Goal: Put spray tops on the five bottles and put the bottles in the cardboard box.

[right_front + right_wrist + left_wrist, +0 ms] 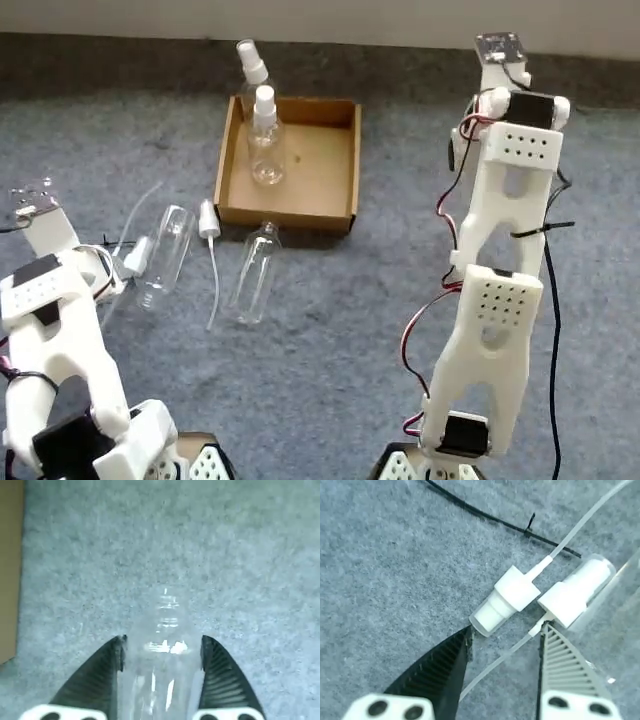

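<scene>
Left gripper stood open and low over the carpet, its jaws just short of two white pump heads – a loose spray top with its thin dip tube trailing away, and a second spray top just beside it, next to the near bottle, which lay on its side. Right gripper was closed on the held bottle, gripped across the body with the open neck pointing away from the wrist. A capped bottle stood inside the cardboard box, and another capped bottle sat at the box's far corner; an uncapped bottle and a third spray top lay on the carpet just before the box. Handling, as judged: the clear bottles looked empty, light, thin-walled and smooth, liable to roll or flex – best taken at mid-body with modest squeeze. The tops seemed rigid, best gripped at the collar; the tubes looked too slender and springy to hold.
</scene>
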Controlling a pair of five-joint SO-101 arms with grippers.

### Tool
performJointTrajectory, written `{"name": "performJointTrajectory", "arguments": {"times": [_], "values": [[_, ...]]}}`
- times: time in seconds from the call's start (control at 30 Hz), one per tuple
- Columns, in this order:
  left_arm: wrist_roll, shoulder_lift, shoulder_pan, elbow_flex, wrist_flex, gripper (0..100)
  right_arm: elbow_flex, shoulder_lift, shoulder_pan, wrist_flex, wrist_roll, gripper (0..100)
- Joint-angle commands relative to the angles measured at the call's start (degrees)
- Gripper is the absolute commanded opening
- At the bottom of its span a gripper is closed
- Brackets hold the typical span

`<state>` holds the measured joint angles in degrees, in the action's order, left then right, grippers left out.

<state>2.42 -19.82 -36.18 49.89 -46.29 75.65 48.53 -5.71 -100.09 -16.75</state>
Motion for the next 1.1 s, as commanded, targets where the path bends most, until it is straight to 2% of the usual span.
{"name": "performJointTrajectory", "arguments": {"times": [0.0, 0.17, 0.33, 0.43, 0.57, 0.8, 0.93, 1.07], "values": [[-3.2, -0.7, 2.5, -11.1, -8.4, 21, -9.5, -11.7, 0.0, -1.2, 0.9, 4.6], [-6.6, -0.7, 7.8, -23.3, -20.8, 21, -29.0, -24.2, 1.3, -1.1, 0.6, 4.6], [-6.5, -0.6, 15.7, -31.4, -26.1, 21, -44.6, -36.7, 4.4, -0.7, 0.5, 4.5], [-6.5, 0.4, 21.1, -33.5, -26.0, 21, -53.0, -44.4, 6.1, 0.0, 0.5, 4.5], [-6.4, 8.9, 26.4, -39.1, -26.0, 21, -67.6, -56.2, 7.5, 5.4, 0.5, 4.5], [-6.8, 29.6, 28.2, -53.1, -26.5, 21, -97.3, -74.8, 7.6, 23.4, 0.5, 4.5], [-6.8, 37.1, 28.9, -57.0, -26.5, 21, -108.3, -80.4, 7.7, 27.5, 0.7, 4.5], [-6.8, 40.1, 30.9, -57.5, -26.5, 21, -111.8, -82.7, 7.7, 29.4, 0.9, 4.5]]}}
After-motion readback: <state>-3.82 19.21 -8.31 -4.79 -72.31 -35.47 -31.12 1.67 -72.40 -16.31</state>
